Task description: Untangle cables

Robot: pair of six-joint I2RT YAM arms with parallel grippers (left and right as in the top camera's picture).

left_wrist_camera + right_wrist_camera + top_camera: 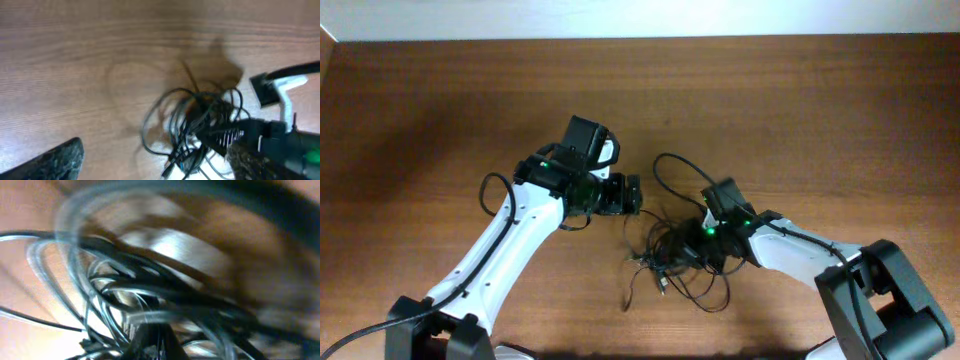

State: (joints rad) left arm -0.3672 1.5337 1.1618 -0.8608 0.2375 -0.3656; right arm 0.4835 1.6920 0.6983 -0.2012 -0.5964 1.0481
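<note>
The cables (672,262) lie as a tangled heap of thin black cords at the table's middle front. My right gripper (692,252) is buried in the heap. In the right wrist view its jaws (150,339) are shut together, with strands of the cables (125,287) crossing right at their tips. My left gripper (632,196) hovers just left of the heap and stands wide open. The left wrist view shows its fingers (56,161) far apart, the cables (192,120) ahead of them and nothing between them.
The brown wooden table (840,120) runs to a pale wall edge at the back. A plug end (661,285) and a loose cord tip (627,300) stick out toward the front edge. Both arm bases stand at the front corners.
</note>
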